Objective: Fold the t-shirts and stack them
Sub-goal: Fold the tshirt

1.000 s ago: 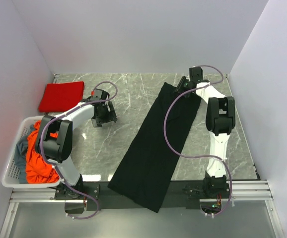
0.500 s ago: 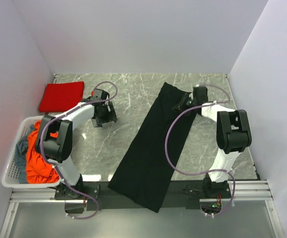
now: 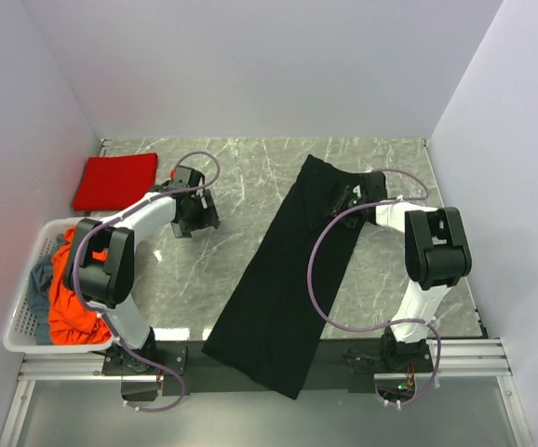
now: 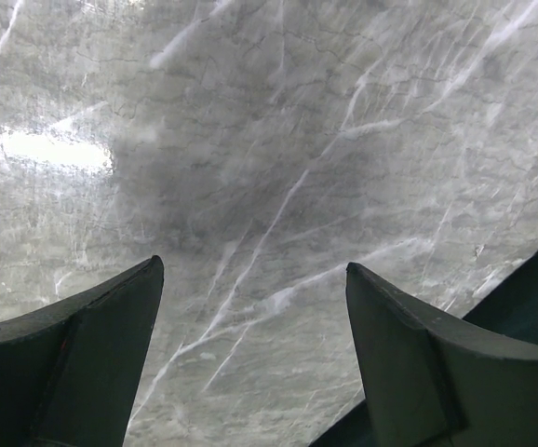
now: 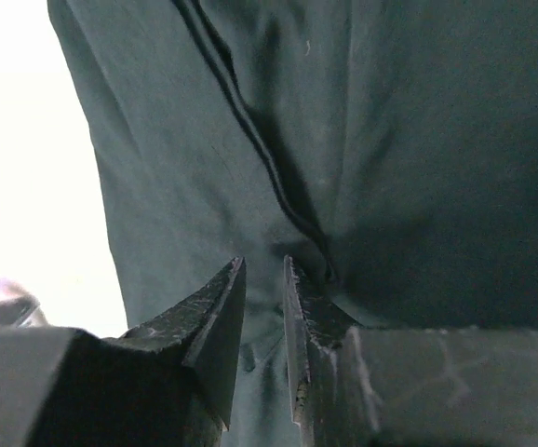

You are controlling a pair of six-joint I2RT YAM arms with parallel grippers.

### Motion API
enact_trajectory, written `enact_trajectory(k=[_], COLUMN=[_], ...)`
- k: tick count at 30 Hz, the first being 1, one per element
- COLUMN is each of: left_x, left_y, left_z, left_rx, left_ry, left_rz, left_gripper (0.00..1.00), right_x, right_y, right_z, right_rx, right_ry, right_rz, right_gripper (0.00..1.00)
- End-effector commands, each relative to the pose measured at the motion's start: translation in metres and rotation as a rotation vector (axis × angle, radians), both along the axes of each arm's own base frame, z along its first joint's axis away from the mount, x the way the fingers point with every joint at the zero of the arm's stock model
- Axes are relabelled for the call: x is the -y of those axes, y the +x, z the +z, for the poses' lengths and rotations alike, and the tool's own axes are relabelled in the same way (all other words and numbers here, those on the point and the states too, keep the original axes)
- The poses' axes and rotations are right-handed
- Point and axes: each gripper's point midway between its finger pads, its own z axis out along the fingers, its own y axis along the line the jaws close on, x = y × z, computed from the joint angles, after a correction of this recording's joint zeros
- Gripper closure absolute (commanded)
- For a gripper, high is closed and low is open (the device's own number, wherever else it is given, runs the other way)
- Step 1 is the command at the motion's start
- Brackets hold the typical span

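"Progress?"

"Less than half, by my reckoning. The black shirt (image 3: 283,279) lies as a long narrow band across the table (image 3: 241,196), with its near end drooping over the edge. It is folded lengthwise but not crosswise. Well left of the black shirt's near half, the basket (image 3: 25,298) holds an orange shirt (image 3: 69,303) and a grey-blue shirt (image 3: 41,277), both crumpled and unfolded. Well left of its far end sits the red shirt (image 3: 115,180), a neat folded square and the only one I would call done. Nothing is stacked on it."

"And your jaws?"

"My left gripper (image 4: 252,270) hangs left of the black shirt's far half, apart from it. Its jaws are spread wide over bare marble and hold nothing. My right gripper (image 5: 262,263) is down on the black shirt's far end, by its right edge. Those jaws are closed to a thin slit. Creases in the cloth run into the tips, so I judge they have a pinch of it, though the pinch itself is hidden."

"What's left?"

"Fold the band crosswise, stack it with the red shirt, then do the two from the basket."
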Motion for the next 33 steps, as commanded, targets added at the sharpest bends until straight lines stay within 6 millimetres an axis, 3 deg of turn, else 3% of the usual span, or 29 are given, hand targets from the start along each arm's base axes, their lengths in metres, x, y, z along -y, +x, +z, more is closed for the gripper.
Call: enact_trajectory(k=[1,3,8,12,16,23,24,26,27,28,29,30,32,33], left_x=[0.007,0.018,0.034,0.024,-0.001,-0.012,-0.014,-0.017,-0.018,-0.018,-0.018,-0.018,-0.018,-0.02], left_y=[0.0,-0.008,-0.025,-0.025,-0.022,-0.018,-0.017,-0.015,-0.015,-0.015,-0.014,-0.014,-0.013,-0.013], left_z=[0.02,0.02,0.015,0.026,0.033,0.031,0.031,0.033,0.033,0.033,0.032,0.031,0.031,0.029], left_rx=[0.069,0.066,0.032,0.079,0.124,0.136,0.136,0.142,0.142,0.14,0.138,0.132,0.132,0.124], left_ry=[0.01,0.03,0.033,0.097,0.219,0.271,0.28,0.295,0.295,0.294,0.293,0.289,0.281,0.284], left_rz=[-0.03,-0.061,-0.111,-0.099,-0.046,0.01,0.017,0.03,0.034,0.036,0.038,0.038,0.041,0.047], left_gripper=[0.15,0.14,0.15,0.15,0.15,0.16,0.16,0.16,0.16,0.16,0.16,0.17,0.16,0.16], right_x=[0.032,0.041,0.049,0.047,0.048,0.029,0.026,0.019,0.014,0.013,0.008,0.001,-0.005,-0.016], right_y=[0.028,0.032,0.028,0.028,0.031,0.048,0.06,0.063,0.078,0.078,0.083,0.1,0.109,0.122], right_z=[0.049,0.056,0.041,0.034,0.016,0.0,0.008,-0.001,0.011,-0.001,0.0,0.013,0.003,0.015], right_rx=[0.137,0.134,0.042,0.021,-0.035,-0.072,-0.049,-0.073,-0.04,-0.082,-0.08,-0.039,-0.047,-0.006], right_ry=[-0.202,-0.248,-0.307,-0.32,-0.37,-0.395,-0.395,-0.416,-0.41,-0.427,-0.424,-0.409,-0.412,-0.375], right_rz=[-0.07,-0.097,-0.137,-0.153,-0.17,-0.112,-0.111,-0.073,-0.068,-0.049,-0.031,-0.024,0.008,0.031], right_gripper=[0.68,0.65,0.56,0.55,0.55,0.56,0.56,0.56,0.57,0.57,0.57,0.57,0.57,0.57])
